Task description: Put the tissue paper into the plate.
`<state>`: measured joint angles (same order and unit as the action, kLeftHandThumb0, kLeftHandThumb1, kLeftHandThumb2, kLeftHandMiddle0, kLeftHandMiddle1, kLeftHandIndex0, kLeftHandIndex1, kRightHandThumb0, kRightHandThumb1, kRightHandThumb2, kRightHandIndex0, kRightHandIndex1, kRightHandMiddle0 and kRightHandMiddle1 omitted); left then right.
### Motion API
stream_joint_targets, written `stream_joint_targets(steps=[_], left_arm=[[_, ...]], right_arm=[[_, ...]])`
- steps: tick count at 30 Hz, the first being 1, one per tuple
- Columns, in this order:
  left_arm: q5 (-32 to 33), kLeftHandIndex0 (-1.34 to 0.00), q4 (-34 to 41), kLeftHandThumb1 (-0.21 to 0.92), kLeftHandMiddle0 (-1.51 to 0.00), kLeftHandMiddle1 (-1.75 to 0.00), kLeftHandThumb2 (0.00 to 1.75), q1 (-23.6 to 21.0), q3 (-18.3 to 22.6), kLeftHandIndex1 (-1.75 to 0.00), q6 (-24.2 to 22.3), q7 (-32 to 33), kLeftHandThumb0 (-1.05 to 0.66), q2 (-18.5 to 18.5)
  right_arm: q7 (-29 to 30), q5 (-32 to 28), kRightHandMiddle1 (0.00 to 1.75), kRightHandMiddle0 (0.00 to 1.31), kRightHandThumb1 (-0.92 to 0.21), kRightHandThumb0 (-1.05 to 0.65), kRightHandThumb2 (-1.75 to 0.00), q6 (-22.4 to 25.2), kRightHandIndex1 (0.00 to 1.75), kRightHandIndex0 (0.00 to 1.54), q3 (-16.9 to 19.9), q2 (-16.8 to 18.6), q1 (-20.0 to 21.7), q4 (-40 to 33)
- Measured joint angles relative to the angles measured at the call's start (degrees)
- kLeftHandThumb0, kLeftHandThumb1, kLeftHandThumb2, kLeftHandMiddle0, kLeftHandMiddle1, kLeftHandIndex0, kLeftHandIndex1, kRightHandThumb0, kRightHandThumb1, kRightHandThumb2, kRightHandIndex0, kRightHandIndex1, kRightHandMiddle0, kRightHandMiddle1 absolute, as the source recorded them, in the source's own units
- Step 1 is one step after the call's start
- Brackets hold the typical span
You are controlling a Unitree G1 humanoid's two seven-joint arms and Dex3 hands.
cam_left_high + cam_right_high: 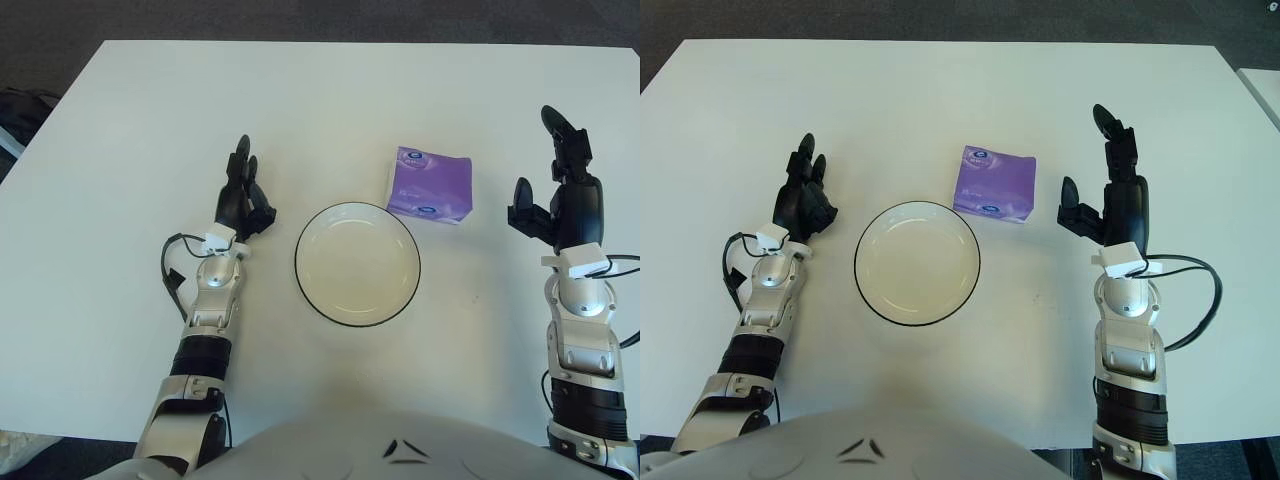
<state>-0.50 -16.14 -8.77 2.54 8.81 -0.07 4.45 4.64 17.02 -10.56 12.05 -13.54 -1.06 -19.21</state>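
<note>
A purple tissue pack (429, 184) lies flat on the white table, just beyond and right of the plate (357, 263), a shallow cream dish with a dark rim and nothing in it. My right hand (561, 190) is raised to the right of the pack, apart from it, fingers spread open with the thumb pointing toward the pack. In the right eye view the same hand (1110, 185) stands a short gap from the pack (995, 183). My left hand (241, 199) shows left of the plate, fingers extended and holding nothing.
The white table (320, 100) stretches far beyond the plate, with dark floor past its far edge. A black cable (170, 270) loops beside my left forearm, and another cable (1200, 290) trails from my right wrist.
</note>
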Motion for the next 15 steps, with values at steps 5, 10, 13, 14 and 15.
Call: stream_joint_targets(steps=[5, 10, 13, 14, 15], left_arm=[[0.0, 0.00, -0.2, 0.92, -0.19, -0.01, 1.10, -0.3, 0.0, -0.14, 0.0, 0.2, -0.90, -0.1], [0.0, 0.00, -0.3, 0.92, -0.20, -0.01, 1.10, -0.4, 0.0, -0.15, 0.1, 0.4, -0.90, -0.2], [-0.1, 0.00, -0.5, 0.92, -0.20, -0.01, 1.10, -0.4, 0.0, -0.15, 0.1, 0.6, -0.90, -0.3], [-0.1, 0.00, -0.6, 0.92, -0.20, -0.01, 1.10, -0.5, -0.1, -0.15, 0.2, 0.7, -0.90, -0.3], [-0.1, 0.00, -0.6, 0.92, -0.20, -0.01, 1.10, -0.5, -0.1, -0.14, 0.2, 0.8, -0.90, -0.3]], right_arm=[[0.0, 6.0, 0.60, 0.00, -0.92, -0.83, -0.54, 3.5, 0.01, 0.12, -3.3, 0.6, 0.8, -3.6], [-1.2, 9.2, 0.58, 0.00, -0.92, -0.87, -0.49, 6.8, 0.01, 0.12, -4.0, 0.0, 2.7, -6.0], [-4.4, 9.7, 0.52, 0.00, -0.92, -0.92, -0.45, 9.3, 0.00, 0.11, -4.8, -1.9, 4.2, -6.4], [-5.1, 9.7, 0.51, 0.00, -0.92, -0.93, -0.44, 9.8, 0.00, 0.11, -5.0, -2.3, 4.5, -6.4], [-5.9, 9.7, 0.43, 0.00, -0.92, -0.96, -0.42, 10.4, 0.00, 0.08, -5.3, -2.7, 4.9, -6.4]])
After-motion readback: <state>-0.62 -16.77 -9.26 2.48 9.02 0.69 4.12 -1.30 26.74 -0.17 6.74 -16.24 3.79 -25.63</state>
